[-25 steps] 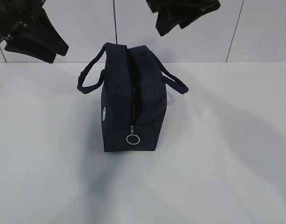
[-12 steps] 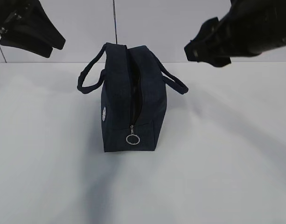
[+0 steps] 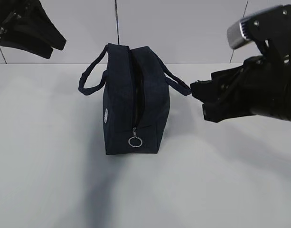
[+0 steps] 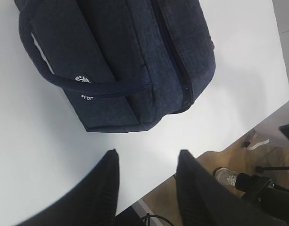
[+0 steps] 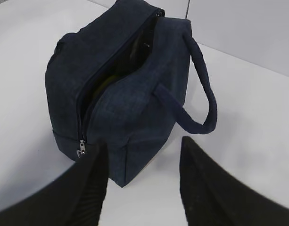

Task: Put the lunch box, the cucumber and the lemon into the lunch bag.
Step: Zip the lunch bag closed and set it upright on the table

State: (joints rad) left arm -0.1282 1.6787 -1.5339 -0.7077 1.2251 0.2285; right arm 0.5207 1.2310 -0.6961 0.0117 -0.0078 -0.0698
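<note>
The dark navy lunch bag (image 3: 133, 104) stands in the middle of the white table with its zipper open along the top and the ring pull (image 3: 135, 141) hanging at the near end. Through the opening, the right wrist view shows a dim yellow-green patch (image 5: 105, 81) inside the lunch bag (image 5: 135, 103); I cannot tell what it is. The lunch box, cucumber and lemon are otherwise hidden. My right gripper (image 3: 198, 100) hovers open just right of the bag's right handle (image 3: 178, 83). My left gripper (image 3: 55, 47) hangs open, high at the far left, empty.
The table's edge (image 4: 215, 150) runs close to the bag's near end in the left wrist view, with wooden floor, a shoe (image 4: 227, 176) and cables beyond it. A pale wall stands behind the table.
My right arm has swung from high above the bag down to its right side, level with the handle. The left arm shifted slightly up and left. The bag has not moved.
</note>
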